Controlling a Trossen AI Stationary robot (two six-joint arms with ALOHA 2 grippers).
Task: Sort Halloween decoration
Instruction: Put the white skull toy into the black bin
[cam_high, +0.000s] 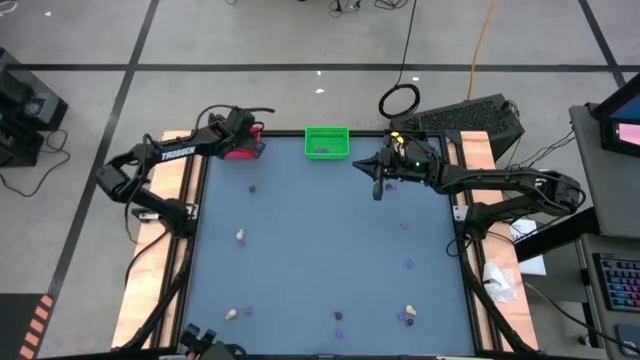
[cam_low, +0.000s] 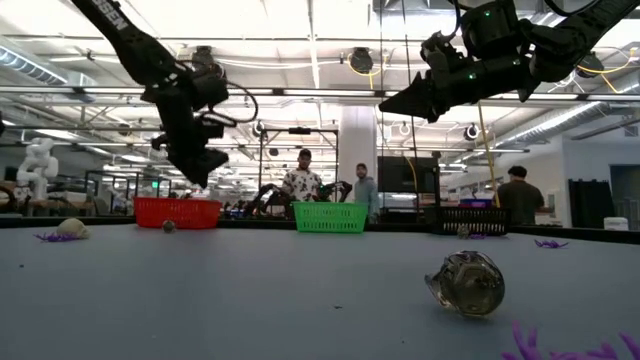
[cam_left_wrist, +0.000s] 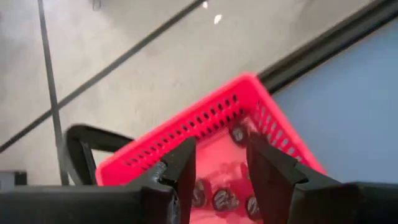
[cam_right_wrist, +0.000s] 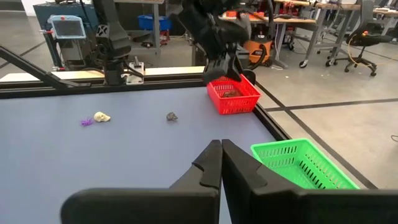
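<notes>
Left gripper (cam_high: 252, 140) sat directly over the red bin (cam_high: 240, 152) at the table's far left corner, fingers (cam_left_wrist: 180, 168) parted with nothing between them; the gap looked straight down onto several dark lumps (cam_left_wrist: 222, 199) on the bin floor, so my read was a drop-off pose, placed there so a released piece fell inside the walls and not onto the mat. Whether a piece had just left the jaws I couldn't tell. Right gripper (cam_high: 377, 188) hovered near the far right side of the table, just beside the green bin (cam_high: 327, 142), fingers pressed together and holding nothing, likely parked off the mat centre to keep clear of the left arm. A black bin (cam_low: 468, 220) stood at the far right edge in the low view. The Halloween decoration was mostly unsorted: one dark lump (cam_high: 252, 187) near the red bin, a cream-white lump (cam_high: 241, 236) mid-left, purple bits (cam_high: 408, 264) on the right half, more cream, dark and purple pieces along the near edge (cam_high: 409, 312). Red bin seemed to be the dark-lump destination, so that nearby dark one looked like the obvious next pick.
</notes>
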